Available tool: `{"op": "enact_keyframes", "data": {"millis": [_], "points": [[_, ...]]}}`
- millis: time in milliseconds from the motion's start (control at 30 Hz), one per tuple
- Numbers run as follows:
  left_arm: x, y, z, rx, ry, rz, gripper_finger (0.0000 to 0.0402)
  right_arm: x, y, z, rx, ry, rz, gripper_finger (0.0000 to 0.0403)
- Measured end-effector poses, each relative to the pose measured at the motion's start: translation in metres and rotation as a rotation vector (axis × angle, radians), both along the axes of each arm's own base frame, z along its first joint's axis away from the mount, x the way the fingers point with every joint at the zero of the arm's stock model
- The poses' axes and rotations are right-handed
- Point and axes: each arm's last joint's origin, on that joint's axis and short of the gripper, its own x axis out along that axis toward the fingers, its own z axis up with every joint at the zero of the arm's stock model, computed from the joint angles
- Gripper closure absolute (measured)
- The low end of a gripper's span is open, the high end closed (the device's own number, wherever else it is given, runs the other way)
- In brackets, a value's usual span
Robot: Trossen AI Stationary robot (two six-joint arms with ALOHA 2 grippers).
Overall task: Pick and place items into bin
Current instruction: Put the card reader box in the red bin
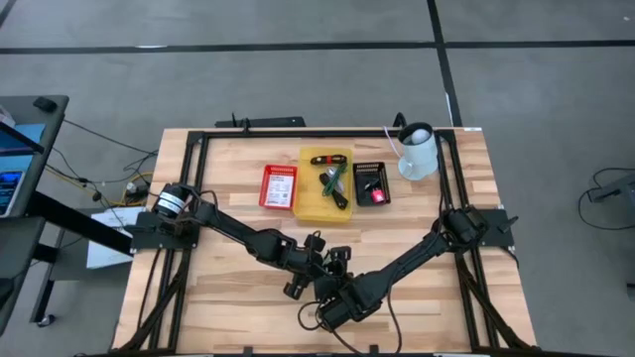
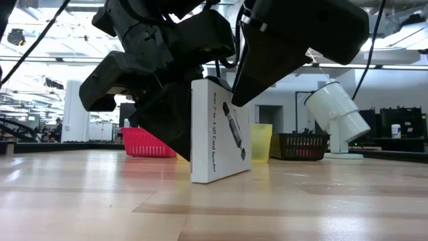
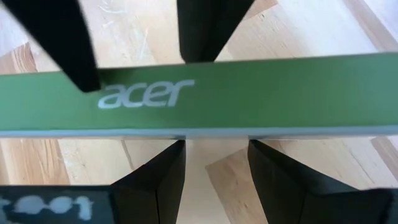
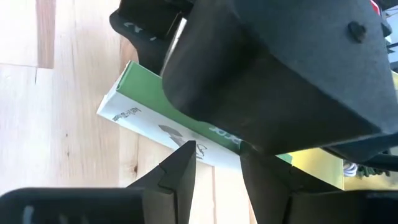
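Acer box (image 2: 219, 130) standing on edge on table (image 2: 100, 201), near front, both arms crowding. Left end effector (image 3: 214, 93) beside its green spine, fingers spread; right end effector (image 4: 217, 163) alongside, also parted. Best squeezed squarely across faces before lifting toward yellow bin (image 1: 325, 185).

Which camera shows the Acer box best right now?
Low view: the box stands on edge on the table, printed face visible, under both arms. Left wrist view shows only its green logo side; right wrist view one corner; high view hides it.

Both arms cover the box (image 2: 219, 130) from above; its ends run off past the left claw (image 3: 214, 168).
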Motion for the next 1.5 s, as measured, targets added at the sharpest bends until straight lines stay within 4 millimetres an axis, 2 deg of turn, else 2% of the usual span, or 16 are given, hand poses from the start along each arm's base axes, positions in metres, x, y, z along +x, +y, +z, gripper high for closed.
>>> {"op": "enact_keyframes", "data": {"millis": [233, 533, 800, 1333, 1500], "points": [[0.000, 0.000, 0.000, 0.002, 0.003, 0.002, 0.0235, 0.000, 0.001, 0.000, 0.003, -0.004, -0.004, 0.0272], [0.000, 0.001, 0.000, 0.002, 0.003, 0.009, 0.0235, -0.002, 0.001, 0.000, -0.025, -0.017, -0.011, 0.0229], [-0.002, 0.002, -0.002, 0.009, 0.020, 0.012, 0.0235, -0.007, -0.002, 0.000, -0.065, 0.045, -0.009, 0.0202], [-0.003, 0.002, -0.002, 0.025, 0.029, 0.018, 0.0235, -0.002, -0.009, 0.000, -0.097, 0.088, 0.052, 0.0202], [-0.010, 0.006, 0.008, 0.094, 0.052, 0.053, 0.0235, -0.001, -0.012, 0.001, -0.107, 0.095, 0.064, 0.0204]]}}
